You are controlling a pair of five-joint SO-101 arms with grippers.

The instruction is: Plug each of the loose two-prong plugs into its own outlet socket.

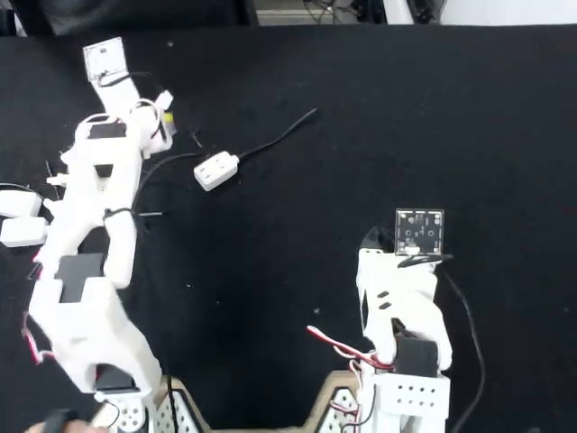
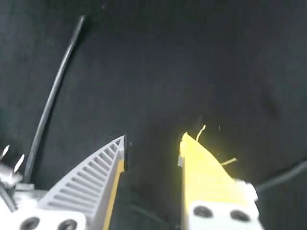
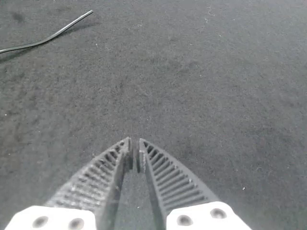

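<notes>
Looks like approach step: L pincer spread, empty, hovering nr plug prongs; R pincer pressed together, resting. Next: needing centring on prongs.

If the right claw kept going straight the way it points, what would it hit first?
Probably just the bare black tabletop: nothing lies ahead of the right claw. The black cable sits well off that line.

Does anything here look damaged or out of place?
Nothing looks spilled or broken. One small oddity: thin yellow strands stick out from the yellow finger of the left gripper, as if frayed. The white outlet block lies askew on the black table.
</notes>
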